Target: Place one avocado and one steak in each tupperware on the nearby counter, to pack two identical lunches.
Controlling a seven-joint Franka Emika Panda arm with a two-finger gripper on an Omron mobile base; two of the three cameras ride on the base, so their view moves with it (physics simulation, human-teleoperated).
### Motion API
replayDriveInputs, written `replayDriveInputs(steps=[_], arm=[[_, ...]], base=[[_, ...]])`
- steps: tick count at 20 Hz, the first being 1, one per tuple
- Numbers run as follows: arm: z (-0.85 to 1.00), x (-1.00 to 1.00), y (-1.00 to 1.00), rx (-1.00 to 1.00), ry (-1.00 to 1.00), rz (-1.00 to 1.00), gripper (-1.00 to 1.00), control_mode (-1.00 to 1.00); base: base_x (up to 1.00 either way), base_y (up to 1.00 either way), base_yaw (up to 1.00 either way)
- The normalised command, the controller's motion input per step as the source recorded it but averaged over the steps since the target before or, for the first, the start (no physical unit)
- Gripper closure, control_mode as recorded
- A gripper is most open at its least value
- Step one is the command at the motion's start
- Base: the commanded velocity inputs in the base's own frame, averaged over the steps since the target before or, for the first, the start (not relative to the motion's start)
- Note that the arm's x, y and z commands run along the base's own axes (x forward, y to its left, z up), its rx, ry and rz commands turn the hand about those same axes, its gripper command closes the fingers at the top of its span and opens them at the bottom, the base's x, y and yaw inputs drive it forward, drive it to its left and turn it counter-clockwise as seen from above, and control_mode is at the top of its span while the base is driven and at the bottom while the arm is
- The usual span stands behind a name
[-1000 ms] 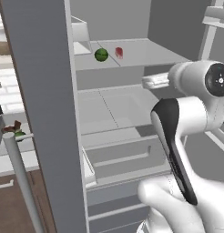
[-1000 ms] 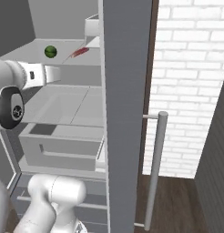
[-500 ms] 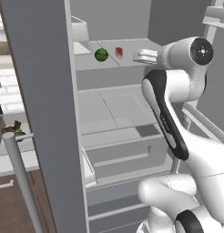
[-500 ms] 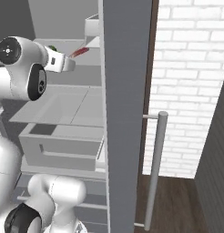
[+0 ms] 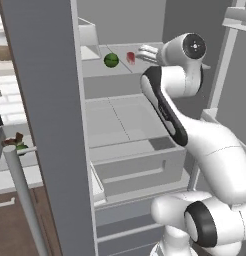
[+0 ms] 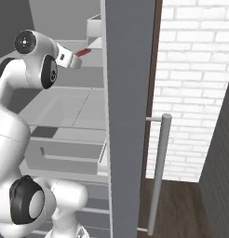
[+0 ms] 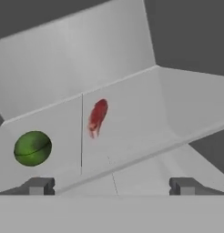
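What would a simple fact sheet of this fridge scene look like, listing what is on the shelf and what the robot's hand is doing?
place: open fridge, arm reaching in at the upper shelf
avocado: round, dark green, lying on the shelf, left of the steak in the hand view
steak: red piece, lying on the same shelf, apart from the avocado
hand: open, empty, short of the shelf's front edge, pointed roughly at the steak
drawer: grey drawer lower down, shut
door handle: grey bar beside a white brick wall
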Motion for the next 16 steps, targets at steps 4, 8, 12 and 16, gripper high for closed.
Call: replayDriveInputs(steps=[4,8,12,16], arm=[[0.00,0.76,0.20,-0.06,0.17,0.03,-1.00,-1.00],[-0.05,0.84,0.26,-0.05,0.19,0.08,-1.00,-1.00],[-0.02,0.71,0.07,-0.02,0.11,0.03,-1.00,-1.00],[-0.08,0.52,0.00,-0.02,0.01,0.00,-1.00,-1.00]], base=[[0.00,0.00,0.00],[0.00,0.00,0.00],[0.00,0.00,0.00],[0.00,0.00,0.00]])
